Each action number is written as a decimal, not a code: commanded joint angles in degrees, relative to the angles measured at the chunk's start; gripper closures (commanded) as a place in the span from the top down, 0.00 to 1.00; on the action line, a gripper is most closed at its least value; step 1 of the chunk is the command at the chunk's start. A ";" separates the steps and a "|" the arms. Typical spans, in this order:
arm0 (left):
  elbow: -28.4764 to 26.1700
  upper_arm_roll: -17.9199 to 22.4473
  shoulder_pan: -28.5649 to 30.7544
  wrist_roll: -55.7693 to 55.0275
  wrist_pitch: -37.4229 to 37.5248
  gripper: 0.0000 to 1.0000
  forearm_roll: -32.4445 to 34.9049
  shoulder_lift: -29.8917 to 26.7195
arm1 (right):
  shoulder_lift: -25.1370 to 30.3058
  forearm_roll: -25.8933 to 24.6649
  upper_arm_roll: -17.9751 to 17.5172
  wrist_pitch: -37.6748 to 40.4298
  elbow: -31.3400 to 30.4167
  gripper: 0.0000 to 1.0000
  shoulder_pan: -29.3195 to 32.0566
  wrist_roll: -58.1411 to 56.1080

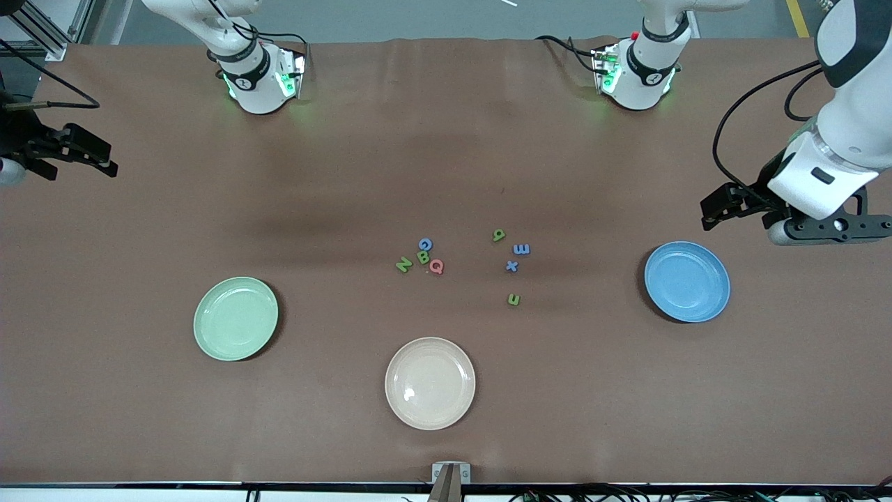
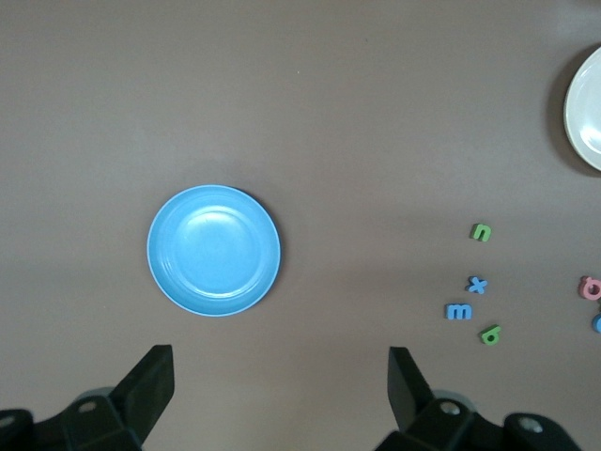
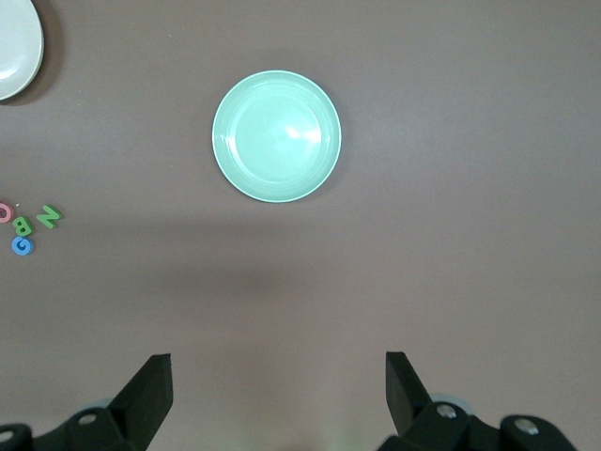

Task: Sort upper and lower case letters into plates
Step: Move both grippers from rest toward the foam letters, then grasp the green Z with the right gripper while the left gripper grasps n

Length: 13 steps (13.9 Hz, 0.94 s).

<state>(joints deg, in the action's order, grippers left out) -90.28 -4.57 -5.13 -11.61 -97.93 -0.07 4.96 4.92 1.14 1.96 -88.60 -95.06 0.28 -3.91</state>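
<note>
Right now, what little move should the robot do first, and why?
Probably bring the open right gripper over the capitals, green N first. All letters lie on the table, the mint plate sits empty at that arm's end, and the open left gripper waits.

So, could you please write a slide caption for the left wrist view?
Open left gripper above the table, blue plate empty, four small letters beside it.

A cream-beige plate (image 1: 430, 383) lies flat on the brown table (image 1: 139, 418), with nothing in it. A small grey metal bracket (image 1: 451, 474) sits at the table's edge, nearer to the front camera than the cream-beige plate.
</note>
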 commanded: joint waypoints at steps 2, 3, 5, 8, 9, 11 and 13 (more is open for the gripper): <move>0.01 -0.18 -0.15 -1.14 0.46 1.00 0.25 0.14 | -2.54 0.27 -0.11 -0.60 0.84 1.00 0.95 -0.04; 0.10 -0.18 -0.15 -0.96 0.37 1.00 0.25 0.40 | -3.76 0.27 -0.11 -1.48 0.84 1.00 1.04 -0.04; 0.63 -1.14 -1.19 -0.78 0.02 1.00 0.16 3.90 | -9.81 0.09 -0.11 -4.64 1.45 1.00 1.21 -0.13; 0.72 -1.32 -5.31 -1.49 -3.22 1.00 -0.28 8.04 | -15.02 -0.52 -0.11 -5.00 4.44 1.00 2.27 -0.31; 0.72 -1.41 -7.07 -1.49 -5.49 1.00 -0.54 9.70 | -15.11 -0.18 -0.11 -5.00 4.01 1.00 1.83 1.09; 0.63 -2.10 -10.67 -1.75 -7.88 1.00 -0.98 13.22 | -15.37 2.10 -0.55 -5.70 2.69 1.00 1.30 8.79; 0.72 -2.11 -14.63 -2.19 -11.30 1.00 -1.07 17.17 | -15.38 3.96 -0.55 -8.06 0.85 1.00 -2.81 18.45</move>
<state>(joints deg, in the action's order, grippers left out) -90.70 -6.75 -16.80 -13.38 -106.97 -0.31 18.67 -11.20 3.76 1.74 -95.09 -92.63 0.72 5.98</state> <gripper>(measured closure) 0.000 0.000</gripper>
